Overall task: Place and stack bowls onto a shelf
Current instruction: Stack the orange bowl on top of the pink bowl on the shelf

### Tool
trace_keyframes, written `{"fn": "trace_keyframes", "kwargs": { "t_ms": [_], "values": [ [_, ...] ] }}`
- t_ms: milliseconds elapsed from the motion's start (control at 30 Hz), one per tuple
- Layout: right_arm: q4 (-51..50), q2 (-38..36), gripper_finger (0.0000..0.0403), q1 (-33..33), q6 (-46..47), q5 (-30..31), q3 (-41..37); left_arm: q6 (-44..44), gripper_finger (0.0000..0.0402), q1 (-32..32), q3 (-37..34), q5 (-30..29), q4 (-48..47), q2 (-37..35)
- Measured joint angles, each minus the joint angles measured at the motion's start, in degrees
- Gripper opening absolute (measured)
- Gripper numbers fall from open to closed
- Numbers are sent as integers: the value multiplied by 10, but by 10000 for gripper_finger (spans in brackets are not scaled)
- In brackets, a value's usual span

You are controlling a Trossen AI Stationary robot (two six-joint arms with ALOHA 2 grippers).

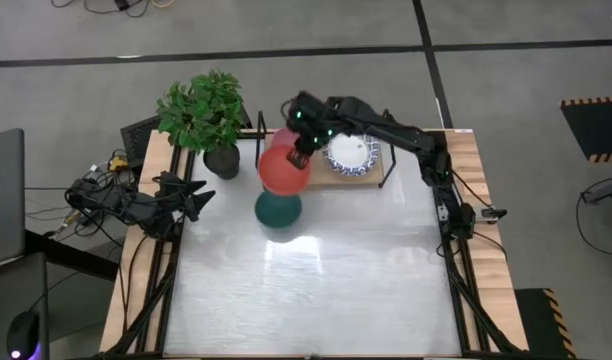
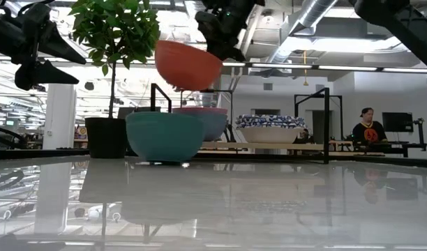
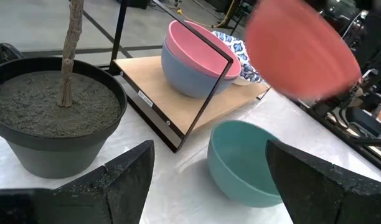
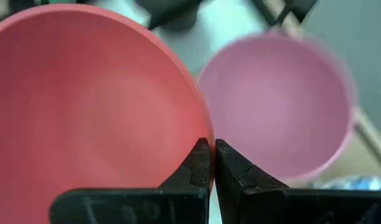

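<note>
Counter [image 2: 269, 202]: glossy and pale, mirroring the ceiling lights right up front.
Teal bowl [image 2: 165, 136]: upright on the counter, mouth up, just before the shelf; its near side hides the stack's left part in the low view.
Red bowl [image 2: 188, 64]: in the air above the teal one, tilted, blurred in the left wrist view.
Right end effector [image 4: 211, 163]: clenched on the red bowl's rim.
Left end effector [image 3: 209, 180]: fingers spread wide, holding nothing, near the plant pot [image 3: 53, 118].
Shelf [image 3: 197, 106]: wooden top, black wire frame.
Pink bowl [image 3: 197, 53]: nested in a blue bowl [image 3: 184, 74] on the shelf.
Patterned bowl [image 1: 350, 153]: beside them, half hidden.
Room: a person [image 2: 368, 129] sits far back.
</note>
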Motion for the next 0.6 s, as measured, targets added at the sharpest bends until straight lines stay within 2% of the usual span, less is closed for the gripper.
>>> {"fn": "trace_keyframes", "kwargs": {
  "t_ms": [300, 600],
  "values": [
    [98, 5, 26, -99, 40, -1, -3, 0, 293, 0, 0, -5, 0, 0],
    [52, 6, 26, -129, 49, -6, -4, 1, 293, 0, 0, -5, 0, 0]
  ]
}}
